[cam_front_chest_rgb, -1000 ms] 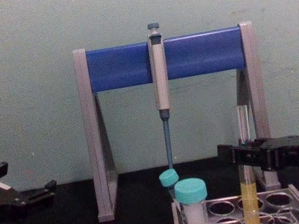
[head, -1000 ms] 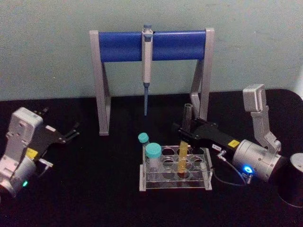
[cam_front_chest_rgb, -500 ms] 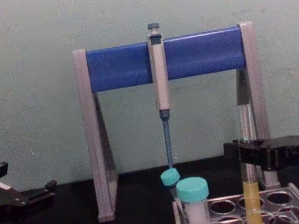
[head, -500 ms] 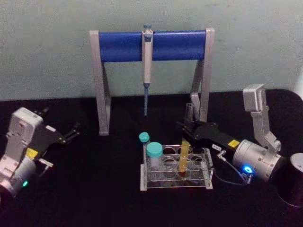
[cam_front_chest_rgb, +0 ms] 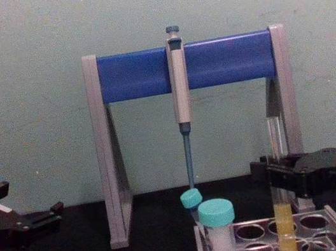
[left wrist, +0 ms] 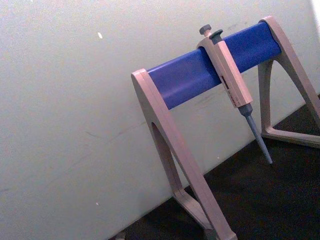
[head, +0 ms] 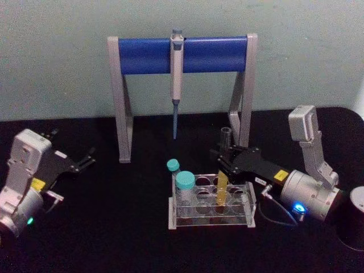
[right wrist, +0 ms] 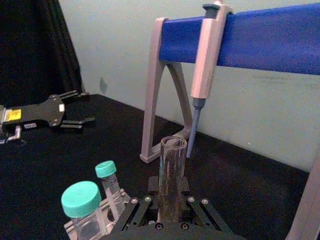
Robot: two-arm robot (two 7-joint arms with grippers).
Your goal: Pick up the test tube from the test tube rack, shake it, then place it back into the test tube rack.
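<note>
Right gripper is clamping the test tube, whose bottom is sitting in the rack; left gripper is idling far left, fingers apart.

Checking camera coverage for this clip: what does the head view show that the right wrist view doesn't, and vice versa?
Head view adds the whole test tube rack, the right pincer seen from outside, shut on the test tube, and a dark cylinder at the table's right edge. Right wrist view adds the tube's open rim close up and a dark hanging cloth. Both share the pipette, its blue-barred stand, the teal-capped tubes and the open left pincer, parked left.
</note>
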